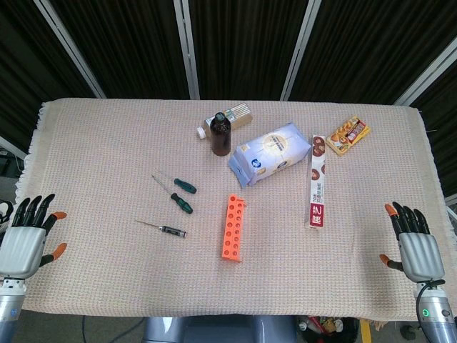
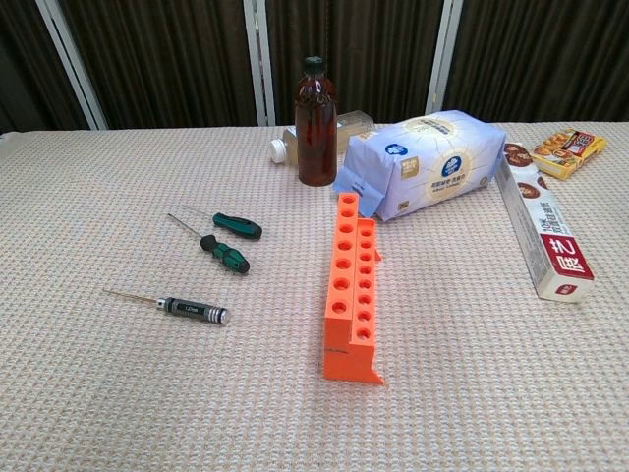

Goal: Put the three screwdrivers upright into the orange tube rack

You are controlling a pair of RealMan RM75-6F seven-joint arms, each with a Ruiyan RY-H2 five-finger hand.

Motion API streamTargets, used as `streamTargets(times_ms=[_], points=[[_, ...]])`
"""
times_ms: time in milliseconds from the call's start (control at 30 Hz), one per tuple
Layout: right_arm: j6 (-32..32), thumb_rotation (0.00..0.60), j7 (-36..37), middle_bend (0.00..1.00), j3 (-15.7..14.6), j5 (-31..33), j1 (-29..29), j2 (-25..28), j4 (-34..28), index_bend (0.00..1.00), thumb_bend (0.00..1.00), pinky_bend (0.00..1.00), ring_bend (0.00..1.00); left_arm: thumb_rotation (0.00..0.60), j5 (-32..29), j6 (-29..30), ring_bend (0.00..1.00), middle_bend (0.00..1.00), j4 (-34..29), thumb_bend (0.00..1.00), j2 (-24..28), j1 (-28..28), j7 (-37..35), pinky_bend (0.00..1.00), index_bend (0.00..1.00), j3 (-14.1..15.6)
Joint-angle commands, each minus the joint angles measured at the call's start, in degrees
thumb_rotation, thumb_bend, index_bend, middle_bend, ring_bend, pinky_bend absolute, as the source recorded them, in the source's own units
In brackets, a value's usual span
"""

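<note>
The orange tube rack (image 1: 233,227) (image 2: 352,291) stands in the middle of the table, its holes empty. Left of it lie two green-handled screwdrivers, one (image 1: 181,185) (image 2: 233,225) farther back and one (image 1: 178,200) (image 2: 222,253) nearer. A thin black-handled screwdriver (image 1: 168,229) (image 2: 187,308) lies closest to the front. My left hand (image 1: 27,236) hovers at the table's left front edge, fingers spread, holding nothing. My right hand (image 1: 414,243) hovers at the right front edge, fingers apart and empty. Neither hand shows in the chest view.
A brown bottle (image 1: 221,132) (image 2: 315,121) stands at the back centre beside a clear jar (image 1: 232,114) lying on its side. A white-blue bag (image 1: 270,152) (image 2: 428,162), a long red-white box (image 1: 318,180) (image 2: 546,227) and a snack pack (image 1: 348,135) (image 2: 566,149) lie right of the rack.
</note>
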Motion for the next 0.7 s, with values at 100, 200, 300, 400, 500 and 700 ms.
streamTargets(times_ms=[100,200,300,400,500,700], points=[[0.91,0.600,0.16,0.02,0.26,-0.48,-0.08,-0.15,-0.13,0.00,0.00,0.02,0.00,0.600,0.59,0.87,0.00,0.04,0.35,0.19,-0.47,0.15,-0.76,0.00,0.31,-0.28],[2.40,0.600,0.68,0.03,0.35,-1.55,-0.31,-0.45,0.29,0.00,0.00,0.02,0.00,0.600,1.21,1.83,0.00,0.05,0.27,0.19,-0.47,0.44,-2.45,0.01,0.33,-0.36],[3.28,0.600,1.43,0.04,0.34,-2.02,-0.61,-0.58,0.54,0.00,0.00,0.02,0.00,0.600,1.99,3.18,0.03,0.07,0.81,0.19,-0.95,0.80,-4.85,0.02,0.37,-0.51],[5.02,0.600,2.35,0.04,0.59,-2.67,-1.06,-1.33,1.38,0.00,0.00,0.02,0.00,0.600,2.31,3.96,0.04,0.08,1.66,0.19,-1.31,1.15,-6.55,0.02,0.37,-0.51],[6.38,0.600,3.28,0.04,0.72,-3.35,-1.37,-2.11,2.47,0.00,0.00,0.02,0.00,0.600,2.18,3.91,0.04,0.09,2.10,0.19,-1.07,1.35,-6.75,0.03,0.38,-0.39],[6.86,0.600,4.07,0.04,0.62,-4.22,-1.33,-2.37,3.10,0.00,0.00,0.02,0.00,0.600,2.66,3.63,0.04,0.09,1.02,0.19,-0.04,1.36,-6.17,0.03,0.38,-0.09]])
